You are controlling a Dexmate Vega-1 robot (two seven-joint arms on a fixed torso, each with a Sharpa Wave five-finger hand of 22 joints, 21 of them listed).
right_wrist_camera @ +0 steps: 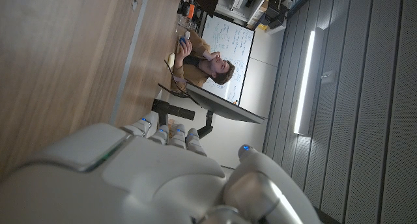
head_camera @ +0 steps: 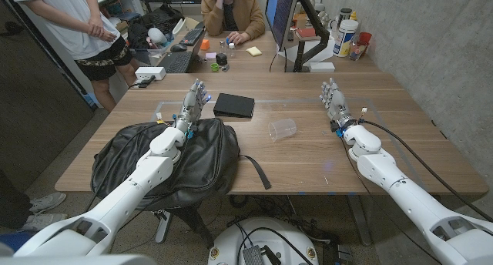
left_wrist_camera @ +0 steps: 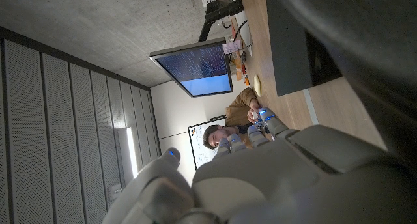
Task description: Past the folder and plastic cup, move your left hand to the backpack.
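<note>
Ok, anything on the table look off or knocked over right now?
Yes: the clear plastic cup lies tipped on its side mid-table, with no spill visible. The black folder lies flat, and the backpack slumps at the near edge.

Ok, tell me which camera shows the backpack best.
The head view: the whole black backpack lies on the table's near left part, under the left arm. In the left wrist view, the dark blurred mass is probably part of it. The right wrist view looks across the table at the seated man.
</note>
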